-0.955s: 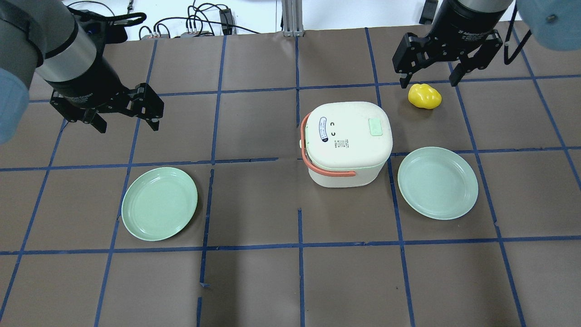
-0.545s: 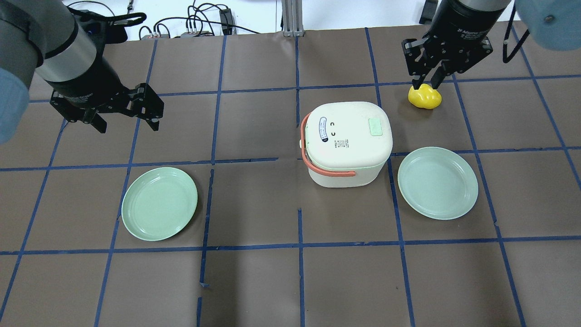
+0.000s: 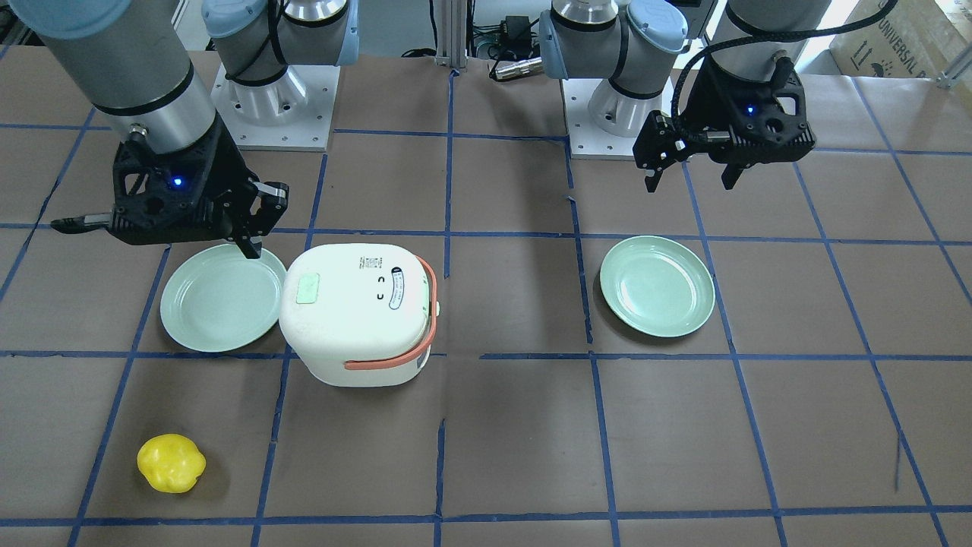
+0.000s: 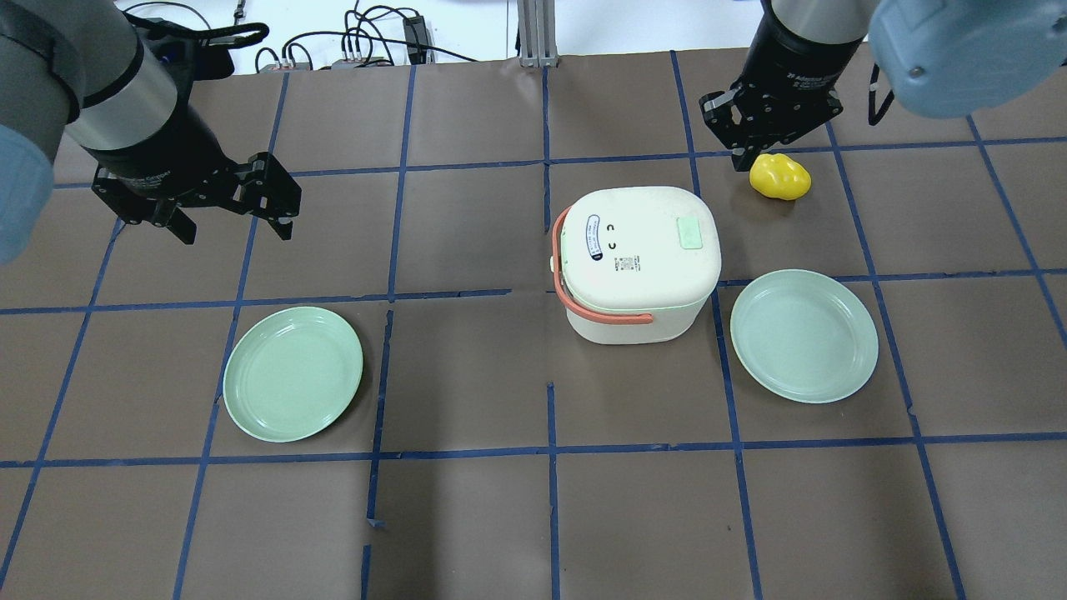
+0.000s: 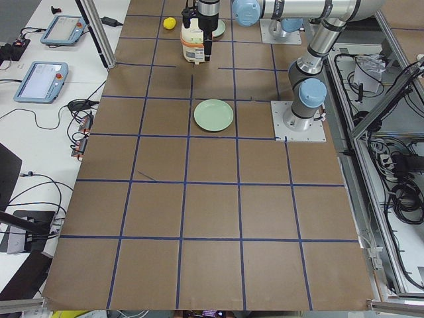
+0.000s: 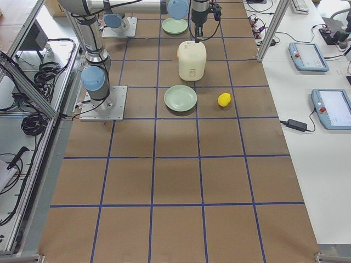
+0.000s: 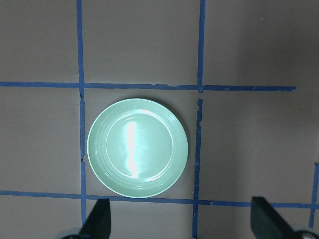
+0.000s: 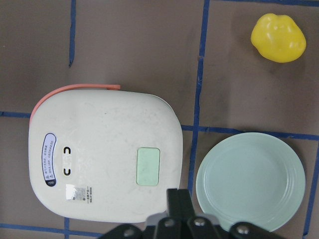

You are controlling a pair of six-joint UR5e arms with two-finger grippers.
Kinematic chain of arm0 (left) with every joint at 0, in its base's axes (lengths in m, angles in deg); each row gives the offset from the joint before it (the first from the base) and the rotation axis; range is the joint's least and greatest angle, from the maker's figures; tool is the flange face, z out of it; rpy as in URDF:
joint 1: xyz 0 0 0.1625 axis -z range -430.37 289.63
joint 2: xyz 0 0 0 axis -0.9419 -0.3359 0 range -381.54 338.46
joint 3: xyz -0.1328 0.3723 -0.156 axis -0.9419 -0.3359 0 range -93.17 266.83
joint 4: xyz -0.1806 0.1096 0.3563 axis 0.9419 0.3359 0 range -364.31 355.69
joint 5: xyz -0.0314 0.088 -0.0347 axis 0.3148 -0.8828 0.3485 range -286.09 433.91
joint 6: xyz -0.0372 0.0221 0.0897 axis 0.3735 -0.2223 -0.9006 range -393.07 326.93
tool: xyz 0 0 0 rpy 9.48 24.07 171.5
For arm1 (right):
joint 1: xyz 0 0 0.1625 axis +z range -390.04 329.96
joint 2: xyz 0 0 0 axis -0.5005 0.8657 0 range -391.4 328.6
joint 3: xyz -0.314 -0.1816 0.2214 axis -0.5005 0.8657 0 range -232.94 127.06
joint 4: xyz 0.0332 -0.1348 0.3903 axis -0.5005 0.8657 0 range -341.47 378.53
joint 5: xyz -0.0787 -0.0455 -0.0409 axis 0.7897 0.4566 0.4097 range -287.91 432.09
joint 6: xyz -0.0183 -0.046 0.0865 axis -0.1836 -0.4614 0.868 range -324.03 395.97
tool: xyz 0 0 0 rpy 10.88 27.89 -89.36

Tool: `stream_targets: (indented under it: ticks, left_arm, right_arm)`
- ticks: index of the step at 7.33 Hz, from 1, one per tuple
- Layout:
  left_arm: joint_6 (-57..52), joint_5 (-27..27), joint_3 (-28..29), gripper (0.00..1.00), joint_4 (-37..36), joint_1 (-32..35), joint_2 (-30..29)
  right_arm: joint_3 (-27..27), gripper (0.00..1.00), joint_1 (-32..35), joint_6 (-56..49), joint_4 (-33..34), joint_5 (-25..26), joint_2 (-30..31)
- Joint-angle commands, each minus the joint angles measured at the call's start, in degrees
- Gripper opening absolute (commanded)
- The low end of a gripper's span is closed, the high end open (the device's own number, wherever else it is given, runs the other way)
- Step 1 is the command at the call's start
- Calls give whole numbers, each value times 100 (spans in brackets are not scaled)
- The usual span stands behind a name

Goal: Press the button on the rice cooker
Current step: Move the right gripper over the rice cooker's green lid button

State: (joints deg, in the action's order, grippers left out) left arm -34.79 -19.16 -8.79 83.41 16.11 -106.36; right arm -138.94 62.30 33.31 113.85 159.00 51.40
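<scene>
The white rice cooker (image 4: 638,258) with an orange handle stands mid-table, right of centre. Its pale mint-green button (image 4: 689,232) sits flush near the lid's right edge; it also shows in the front view (image 3: 307,289) and the right wrist view (image 8: 148,166). My right gripper (image 4: 738,160) is shut and empty. It hangs in the air beside the cooker on the button's side, apart from the lid; in the right wrist view its closed fingers (image 8: 178,198) lie just off the lid's edge near the button. My left gripper (image 4: 235,227) is open and empty, far to the left.
A green plate (image 4: 804,335) lies right of the cooker, another green plate (image 4: 293,373) lies at the left below my left gripper. A yellow toy fruit (image 4: 779,177) lies behind the cooker's right side, beside the right gripper in the overhead view.
My right gripper has shut, from wide open, and has moved left in the overhead view, toward the cooker. The left arm has not moved.
</scene>
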Motion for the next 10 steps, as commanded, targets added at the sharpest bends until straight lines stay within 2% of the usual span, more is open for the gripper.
stream_targets:
  ticks: [1,4,10]
  left_arm:
    - [-4,0,0,100,-1,0,0]
    - [-4,0,0,100,0,0,0]
    - [-4,0,0,100,-1,0,0]
  right_arm:
    - [-144,6,100,3,285,-78,-158]
    - [-434,6,109,3,750,-156,-299]
    - [-689,6,180,21,1076,-157,-299]
